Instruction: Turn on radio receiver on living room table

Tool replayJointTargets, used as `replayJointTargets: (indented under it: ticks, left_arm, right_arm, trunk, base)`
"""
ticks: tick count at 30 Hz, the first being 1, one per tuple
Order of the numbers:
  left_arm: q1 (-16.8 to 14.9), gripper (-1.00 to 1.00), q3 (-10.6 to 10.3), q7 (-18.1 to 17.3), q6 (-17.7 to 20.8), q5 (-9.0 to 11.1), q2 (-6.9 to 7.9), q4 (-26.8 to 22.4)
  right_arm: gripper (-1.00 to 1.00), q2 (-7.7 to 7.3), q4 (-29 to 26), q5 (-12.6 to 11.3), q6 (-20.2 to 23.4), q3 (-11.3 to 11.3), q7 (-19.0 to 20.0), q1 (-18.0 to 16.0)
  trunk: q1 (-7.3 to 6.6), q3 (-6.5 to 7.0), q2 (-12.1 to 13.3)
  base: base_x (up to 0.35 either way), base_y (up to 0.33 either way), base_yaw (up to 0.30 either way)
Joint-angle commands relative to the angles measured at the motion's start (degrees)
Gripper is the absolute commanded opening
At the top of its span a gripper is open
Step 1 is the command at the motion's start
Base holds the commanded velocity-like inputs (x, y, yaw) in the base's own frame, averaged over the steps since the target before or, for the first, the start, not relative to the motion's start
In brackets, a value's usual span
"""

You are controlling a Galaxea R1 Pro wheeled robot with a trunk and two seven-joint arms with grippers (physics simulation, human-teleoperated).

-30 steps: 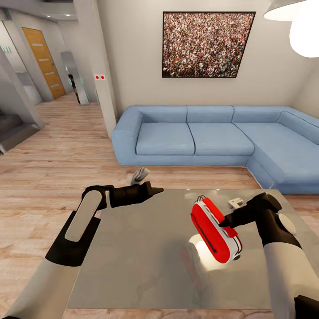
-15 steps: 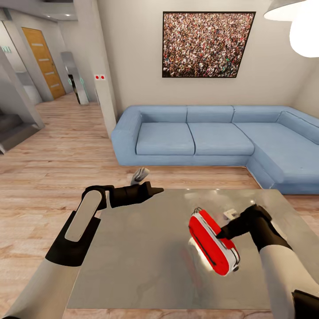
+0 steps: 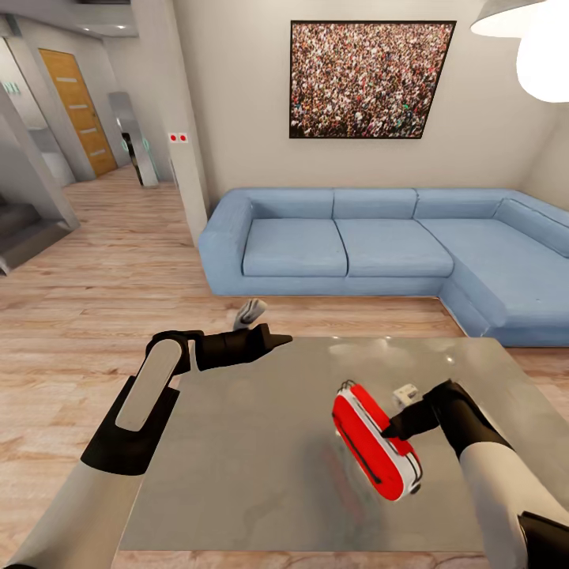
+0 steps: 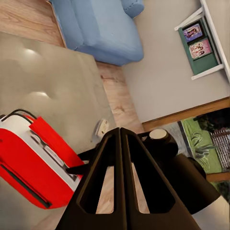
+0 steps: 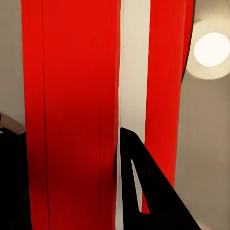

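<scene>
Right gripper [image 3: 393, 429] holds radio [image 3: 371, 442] up above table [image 3: 237, 458]; press gently, avoid tipping it. Left gripper [image 4: 120, 143] pressed together.

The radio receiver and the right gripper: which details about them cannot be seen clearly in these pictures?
- Radio receiver dial and grille: head view shows its red back and edge, tilted; the face is turned away.
- Right gripper: its tips hold the radio up; exactly how they grip it is unclear. Right wrist view is too close, one dark finger against red and white.
- Small white object on the table: too small to identify.
</scene>
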Motion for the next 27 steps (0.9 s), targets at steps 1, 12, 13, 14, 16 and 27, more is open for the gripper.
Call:
replayJointTargets:
  ticks: [1, 12, 13, 14, 16, 27]
  left_arm:
    - [0.0, -1.0, 0.0, 0.0, 0.0, 0.0, 0.0, 0.0]
    - [0.0, -1.0, 0.0, 0.0, 0.0, 0.0, 0.0, 0.0]
    - [0.0, -1.0, 0.0, 0.0, 0.0, 0.0, 0.0, 0.0]
    - [0.0, -1.0, 0.0, 0.0, 0.0, 0.0, 0.0, 0.0]
    - [0.0, -1.0, 0.0, 0.0, 0.0, 0.0, 0.0, 0.0]
    - [0.0, -1.0, 0.0, 0.0, 0.0, 0.1, 0.0, 0.0]
  right_arm:
    - [-1.0, -0.01, 0.3, -0.4, -0.3, 0.0, -0.4, 0.0]
    - [-1.0, -0.06, 3.5, -3.0, -2.4, 0.0, -4.0, 0.0]
    - [-1.0, -0.06, 3.6, -3.0, -2.5, 0.0, -4.1, 0.0]
    - [-1.0, -0.06, 3.6, -3.0, -2.6, 0.0, -4.1, 0.0]
    - [-1.0, -0.06, 3.7, -3.0, -2.7, 0.0, -4.4, 0.0]
    - [-1.0, 0.27, 6.3, -3.2, -6.3, -0.1, -8.1, 0.0]
  trunk:
    - [0.0, 0.0, 0.0]
    - [0.0, 0.0, 0.0]
    - [0.0, 0.0, 0.0]
    - [0.0, 0.0, 0.0]
    - [0.0, 0.0, 0.0]
    - [0.0, 0.0, 0.0]
  base:
    - [0.0, 0.0, 0.0]
    - [0.0, 0.0, 0.0]
    - [0.0, 0.0, 0.0]
    - [0.0, 0.0, 0.0]
    - [0.0, 0.0, 0.0]
    - [0.0, 0.0, 0.0]
